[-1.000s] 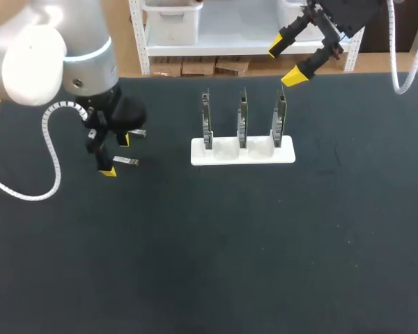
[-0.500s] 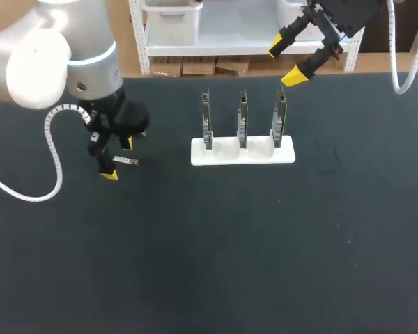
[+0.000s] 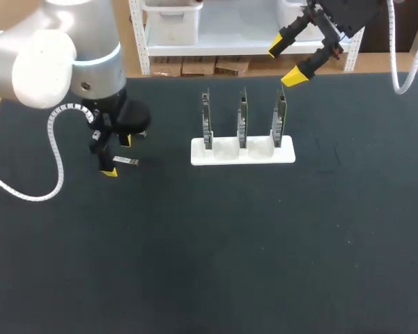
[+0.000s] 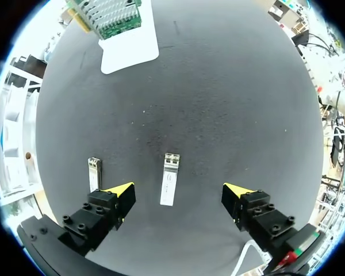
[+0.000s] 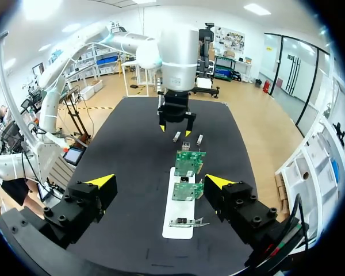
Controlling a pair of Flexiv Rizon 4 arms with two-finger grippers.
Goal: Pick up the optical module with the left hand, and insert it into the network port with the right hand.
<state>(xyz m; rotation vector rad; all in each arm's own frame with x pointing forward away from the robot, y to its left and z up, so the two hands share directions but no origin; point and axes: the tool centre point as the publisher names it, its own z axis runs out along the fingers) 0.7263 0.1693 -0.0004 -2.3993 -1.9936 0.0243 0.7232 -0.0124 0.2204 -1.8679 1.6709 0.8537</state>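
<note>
While my left arm (image 3: 76,62) has swung its bulk a little to the right, toward the stand, over the last second, the left claw (image 4: 178,193) at its end has barely shifted. It hangs over the tabletop (image 3: 209,264) with its fingers spread wide, gripping nothing. The module (image 4: 168,179) I am after lies flat on the dark surface between the two yellow tips, touching neither, with its long sides facing the fingers. A second module (image 4: 94,172) lies just outside one fingertip, close beside it. Neither module has moved in that second.

I read this as the arm settling its line-up and not yet starting the pick. The claw brackets the right piece, so what is left is to come down and close. The spare module worries me, because the finger beside it could land on it or nudge it on the way down.

Farther off, the white stand (image 3: 242,151) holds its three circuit boards (image 3: 242,118) upright, unchanged. Their ports are too small for me to make out. At the far edge the right claw (image 3: 284,62) sits high above the tabletop, fingers wide apart and empty, exactly where it was a second ago. It seems to be waiting for the handover.
</note>
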